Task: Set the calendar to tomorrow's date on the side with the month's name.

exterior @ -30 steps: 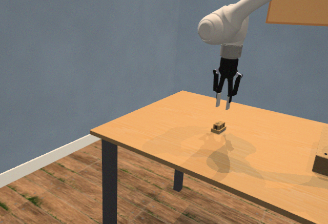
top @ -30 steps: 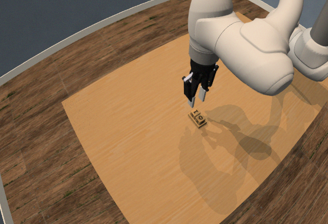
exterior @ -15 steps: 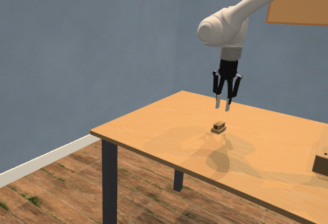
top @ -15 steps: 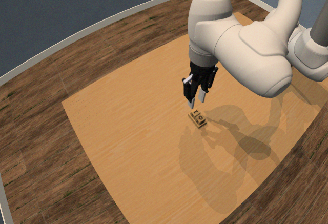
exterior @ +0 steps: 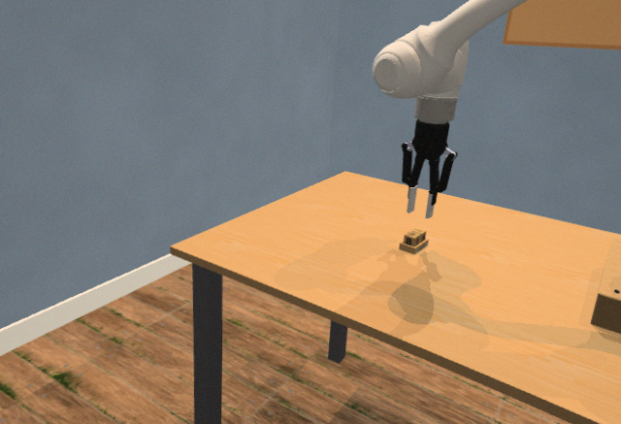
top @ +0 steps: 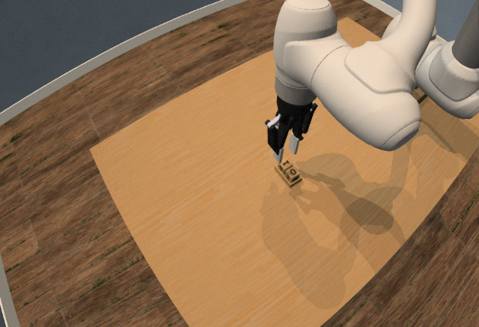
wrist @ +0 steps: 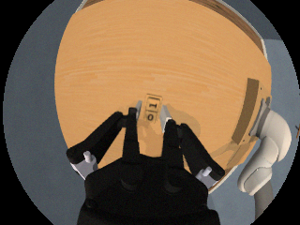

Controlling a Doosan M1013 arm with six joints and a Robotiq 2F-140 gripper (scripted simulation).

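Observation:
The small wooden calendar tray lies flat on the table with two cubes side by side in it. From above, one cube's top shows "I" and the other's "0". It also shows in the exterior view and in the wrist view; the month side is too small to read. My gripper hangs straight above the cubes, a little clear of them, pointing down. Its fingers stand partly open with nothing between them, as the exterior view and the wrist view also show.
A dark wooden block sits at the table's right edge. The robot's base stands at the right end of the table. The table's near edge drops to the wood floor.

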